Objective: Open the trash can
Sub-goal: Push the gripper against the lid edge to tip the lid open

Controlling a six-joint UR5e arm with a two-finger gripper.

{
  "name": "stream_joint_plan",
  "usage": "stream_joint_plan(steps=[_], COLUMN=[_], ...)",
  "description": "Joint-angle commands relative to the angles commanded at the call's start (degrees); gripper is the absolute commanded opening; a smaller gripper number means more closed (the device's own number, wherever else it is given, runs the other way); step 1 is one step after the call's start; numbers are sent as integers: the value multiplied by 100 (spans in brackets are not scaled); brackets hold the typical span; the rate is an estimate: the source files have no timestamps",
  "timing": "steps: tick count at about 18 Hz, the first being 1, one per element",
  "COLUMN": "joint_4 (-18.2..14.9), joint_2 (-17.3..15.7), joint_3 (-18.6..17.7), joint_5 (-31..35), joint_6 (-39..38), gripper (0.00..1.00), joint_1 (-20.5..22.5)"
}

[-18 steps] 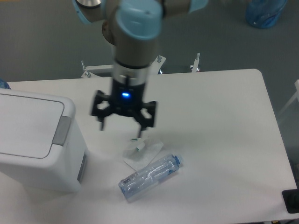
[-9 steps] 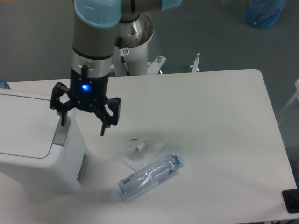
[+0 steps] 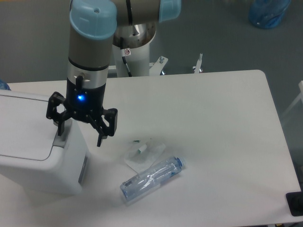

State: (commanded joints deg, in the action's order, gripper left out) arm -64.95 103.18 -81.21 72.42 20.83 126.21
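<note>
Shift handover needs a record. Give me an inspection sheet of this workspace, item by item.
Surface: white table, mostly bare on its right half.
Job's things: trash can at left edge, lid down, grey push tab under one finger.
Clutter: clear bottle lying on its side; clear wrapper beside it.
Grippers: gripper open, straddling the can's right rim.
Cables: a dark one at the robot's base, behind the table.
Surroundings: grey floor, blue bag top right.

Robotics lab, pedestal-mounted arm (image 3: 92,42), white table (image 3: 213,118), grey floor (image 3: 38,42)
</note>
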Motion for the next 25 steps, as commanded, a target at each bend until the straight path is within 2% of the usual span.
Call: stream_joint_plan(steps=[10, 21, 23, 25], joint_4=[-9, -18, -18, -9], joint_2=[26, 44, 18, -17], joint_3=[-70, 17, 105, 149], joint_5=[26, -9, -18, -26], joint_6=[-9, -88, -62, 0], gripper=[100, 100, 100, 100], joint_1=[0, 9, 175, 569])
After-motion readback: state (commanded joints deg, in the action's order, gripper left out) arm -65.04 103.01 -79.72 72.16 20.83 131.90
